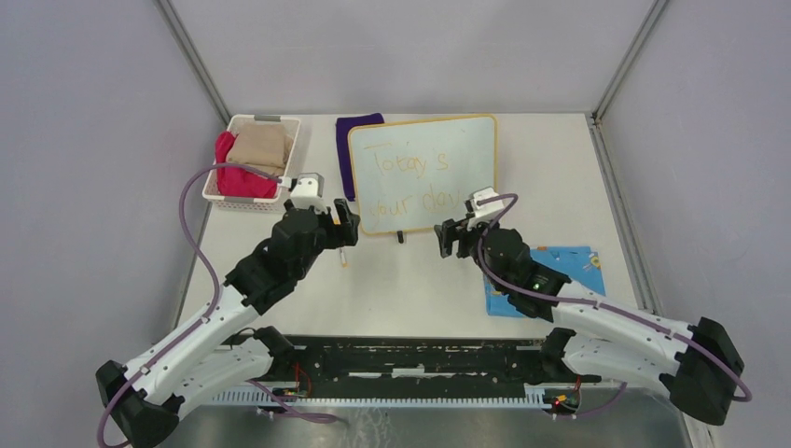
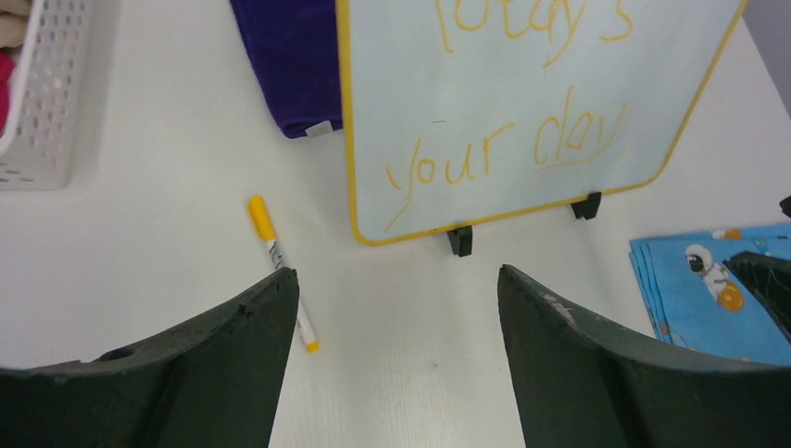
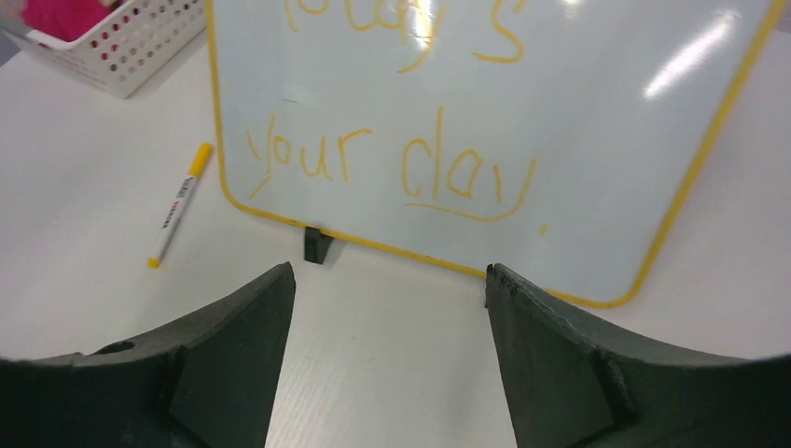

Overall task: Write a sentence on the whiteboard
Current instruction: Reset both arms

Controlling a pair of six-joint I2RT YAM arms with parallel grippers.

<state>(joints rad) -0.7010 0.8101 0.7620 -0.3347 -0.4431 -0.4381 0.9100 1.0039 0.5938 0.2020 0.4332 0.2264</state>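
A big flat white whiteboard with a thin yellow-orange frame [image 1: 424, 173] rests on the white counter [image 1: 410, 289], toward the far side at about 12 o'clock from the middle. Two small black clip feet [image 2: 460, 241] sit on its near edge. The sentence in yellow-orange handwriting [image 1: 410, 182] fills two lines. The top line reads "Today's" and the bottom line reads "your day". A wavy line runs under "day".

A thin white marker pen with a yellow cap [image 2: 280, 271] lies flat on the counter at about 7 o'clock from the board, not touching it. There is small print on its side, but it is too tiny to read.

The left gripper [image 1: 347, 224] hangs near the board's near left corner. Its two black fingers are spread wide and hold nothing. The right gripper [image 1: 448, 238] hangs at about 6 o'clock from the board, also spread wide and holding nothing.

A dark purple cloth [image 1: 354, 126] peeks out at the board's left edge. A white plastic basket with holes [image 1: 252, 159], holding pink and tan cloths, sits at 9 o'clock from the board. A blue cloth with cartoon spacemen [image 1: 560, 280] lies at about 4 o'clock.
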